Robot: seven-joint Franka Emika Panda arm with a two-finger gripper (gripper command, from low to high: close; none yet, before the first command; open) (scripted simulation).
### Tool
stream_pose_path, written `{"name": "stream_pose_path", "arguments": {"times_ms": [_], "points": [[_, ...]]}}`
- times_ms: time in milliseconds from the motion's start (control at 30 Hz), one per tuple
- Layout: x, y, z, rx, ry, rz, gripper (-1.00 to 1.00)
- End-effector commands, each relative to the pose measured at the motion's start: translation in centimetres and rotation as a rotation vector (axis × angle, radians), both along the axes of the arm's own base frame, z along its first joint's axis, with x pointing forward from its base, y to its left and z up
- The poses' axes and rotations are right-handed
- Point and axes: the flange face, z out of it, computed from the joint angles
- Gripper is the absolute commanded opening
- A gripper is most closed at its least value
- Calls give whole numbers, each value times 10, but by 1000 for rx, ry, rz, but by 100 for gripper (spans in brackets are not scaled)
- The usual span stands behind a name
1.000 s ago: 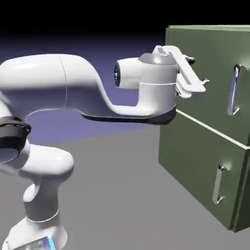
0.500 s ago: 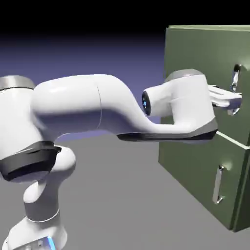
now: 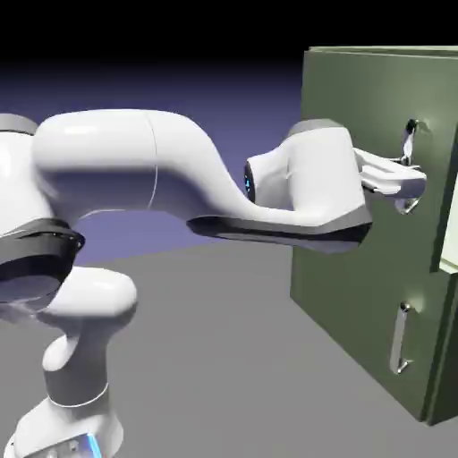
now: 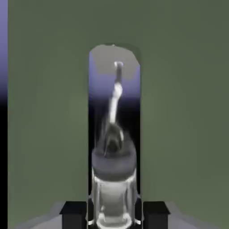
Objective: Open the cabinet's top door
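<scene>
The white Franka Panda arm (image 3: 179, 179) extends from the lower left to the right, its wrist housing level with the upper part of the large boxy olive-green cabinet (image 3: 358, 268). The white two-finger gripper (image 3: 407, 183) is positioned at the long vertical silver bar handle (image 3: 410, 148) of the upper flat olive-green door panel (image 3: 376, 116). The finger closure state is not discernible. The upper panel's lower right edge stands out from the cabinet face. The lower door (image 3: 358, 322) carries a shorter vertical silver handle (image 3: 402, 338). The cabinet rests on a grey table surface (image 3: 224, 358).
</scene>
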Motion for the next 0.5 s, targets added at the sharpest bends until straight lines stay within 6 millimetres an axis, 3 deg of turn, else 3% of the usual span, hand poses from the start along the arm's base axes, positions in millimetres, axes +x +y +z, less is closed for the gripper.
{"name": "stream_pose_path", "arguments": {"times_ms": [0, 467], "points": [[-7, 3, 0, 1, 1, -13, -100], [-107, 63, 0, 1, 1, -245, -100]]}}
